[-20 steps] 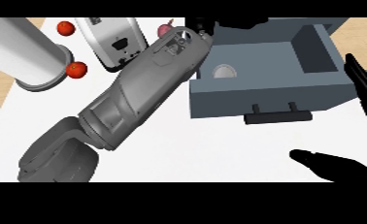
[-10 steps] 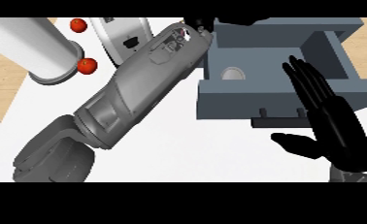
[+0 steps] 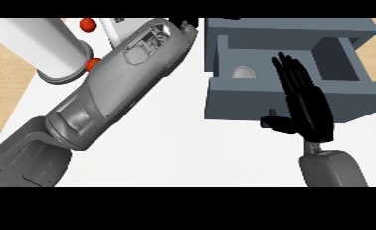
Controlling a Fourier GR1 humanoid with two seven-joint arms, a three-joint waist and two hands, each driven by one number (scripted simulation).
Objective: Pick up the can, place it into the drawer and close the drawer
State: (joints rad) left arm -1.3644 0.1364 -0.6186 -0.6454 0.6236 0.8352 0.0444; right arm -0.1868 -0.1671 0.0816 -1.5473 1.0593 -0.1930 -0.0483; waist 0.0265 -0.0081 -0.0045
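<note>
Right hand (image 3: 307, 105) has slid in toward 9 o'clock since half a second ago and now lies across the front wall of the drawer (image 3: 238, 105), at about 3 o'clock of the view. It is flat open, fingers straight and pointing to 12, thumb stuck out toward 9 - holding nothing. Its grey forearm comes in from 5 o'clock.

Drawer is pulled open, at 1 to 3 o'clock. The can (image 3: 241, 72) sits inside its left compartment, only a pale round top showing, just at 9 o'clock of the right hand's fingertips (image 3: 282, 60), apart from them.

Left forearm (image 3: 121, 82) keeps the same long diagonal from 8 o'clock up to 12. The left hand (image 3: 189, 24) is only a black scrap at the 12 o'clock edge - cannot tell how it is set or whether it has hold of anything.

White cylinder (image 3: 44, 50) stands at 10 o'clock, with two red balls (image 3: 88, 24) beside it. White counter (image 3: 183, 144) lies under everything.
</note>
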